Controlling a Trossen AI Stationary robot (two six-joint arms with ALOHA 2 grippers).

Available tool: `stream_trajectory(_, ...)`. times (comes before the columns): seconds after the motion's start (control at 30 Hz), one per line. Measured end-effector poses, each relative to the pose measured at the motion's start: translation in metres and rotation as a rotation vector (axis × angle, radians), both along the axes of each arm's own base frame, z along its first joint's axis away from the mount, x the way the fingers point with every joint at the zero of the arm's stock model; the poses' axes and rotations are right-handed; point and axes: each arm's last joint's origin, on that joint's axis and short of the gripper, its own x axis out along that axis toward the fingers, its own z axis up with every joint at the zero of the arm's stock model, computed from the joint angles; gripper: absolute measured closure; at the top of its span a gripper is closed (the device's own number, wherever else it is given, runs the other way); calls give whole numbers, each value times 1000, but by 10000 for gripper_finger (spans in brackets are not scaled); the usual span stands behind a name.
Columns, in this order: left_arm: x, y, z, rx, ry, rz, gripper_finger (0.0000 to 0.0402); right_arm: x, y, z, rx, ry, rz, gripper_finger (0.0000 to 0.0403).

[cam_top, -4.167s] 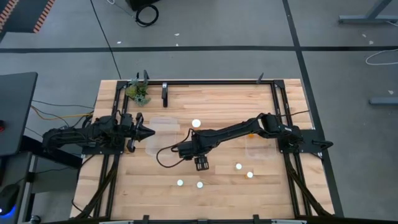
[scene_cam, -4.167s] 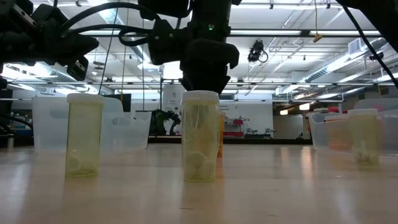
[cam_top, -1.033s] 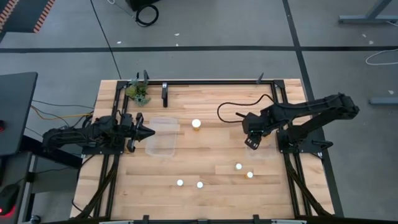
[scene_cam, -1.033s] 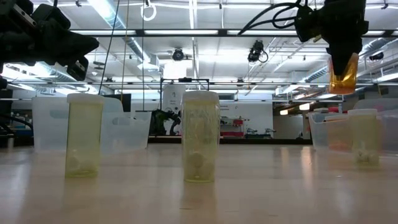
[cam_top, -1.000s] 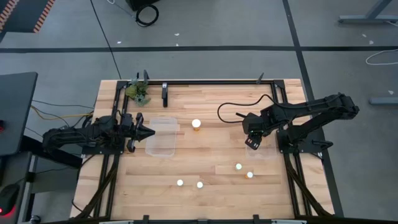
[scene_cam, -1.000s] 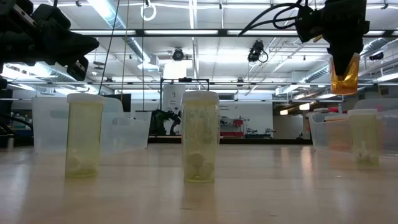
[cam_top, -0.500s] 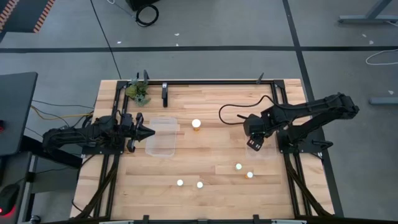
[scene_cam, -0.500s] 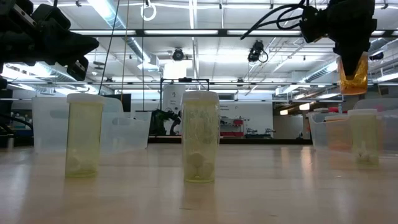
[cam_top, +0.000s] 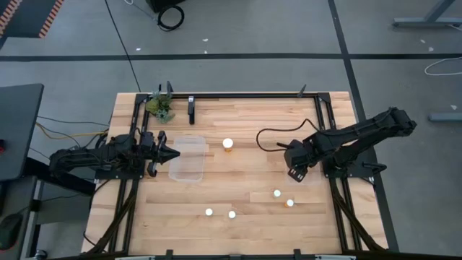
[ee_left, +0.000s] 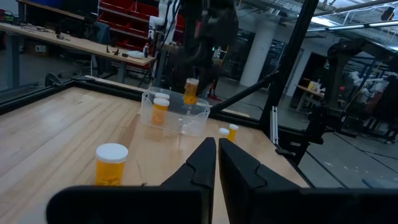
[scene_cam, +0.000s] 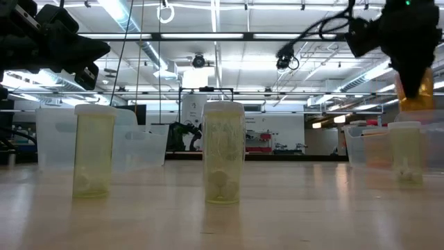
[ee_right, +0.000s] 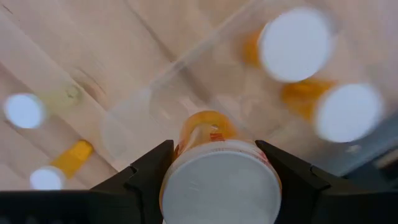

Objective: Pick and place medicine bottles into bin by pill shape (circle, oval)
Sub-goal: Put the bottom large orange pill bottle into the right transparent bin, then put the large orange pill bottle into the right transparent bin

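Observation:
My right gripper (cam_top: pixel 294 173) is shut on an amber medicine bottle with a white cap (ee_right: pixel 217 186). It holds the bottle above the clear right bin (cam_top: pixel 310 172), where two capped amber bottles (ee_right: pixel 295 43) stand. The held bottle also shows in the low view (scene_cam: pixel 416 94). Several white-capped bottles stand upright on the table: one far (cam_top: pixel 228 144), two near the right (cam_top: pixel 276 193) (cam_top: pixel 290 203), two near the front (cam_top: pixel 209 212) (cam_top: pixel 232 214). My left gripper (cam_top: pixel 175 154) is shut and empty beside the clear left bin (cam_top: pixel 189 160). My right gripper pinches the bottle at its capped top end (ee_right: pixel 177 180) between its two fingers (ee_right: pixel 149 171), one on each side. The fingers come from above, pointing down. The bottle hangs upright below them, lifted clear, with its amber body (scene_cam: pixel 416 97) above the bin's rim.
A dark frame (cam_top: pixel 253 94) runs along the table's far and side edges. A small green plant-like thing (cam_top: pixel 160 107) sits at the far left corner. Bare wood lies between the two bins.
My right gripper has carried the amber bottle to the right, over the right bin. The bottle stays upright and clear. The left arm has kept still.

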Motion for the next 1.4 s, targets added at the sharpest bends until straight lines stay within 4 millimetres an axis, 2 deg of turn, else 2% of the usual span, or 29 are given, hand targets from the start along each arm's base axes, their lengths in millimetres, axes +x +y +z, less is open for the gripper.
stream_trajectory(0.17, 0, 0, 0, 0, 0, 0, 369, -8, 0, -37, 57, 42, -2, 178)
stream_trajectory(0.33, 0, 0, 0, 0, 0, 0, 366, -17, -1, -55, 70, 91, -15, 178)
stream_trajectory(0.63, 0, 0, 0, 0, 0, 0, 376, -15, -1, -56, 76, 70, -12, 178)
stream_trajectory(0.87, 0, 0, 0, 0, 0, 0, 368, -15, -1, -56, 75, 72, -14, 177)
stream_trajectory(1.17, 0, 0, 0, 0, 0, 0, 372, -15, -1, -56, 61, 71, -28, 152)
stream_trajectory(1.4, 0, 0, 0, 0, 0, 0, 375, -15, -1, -56, 61, 73, -31, 148)
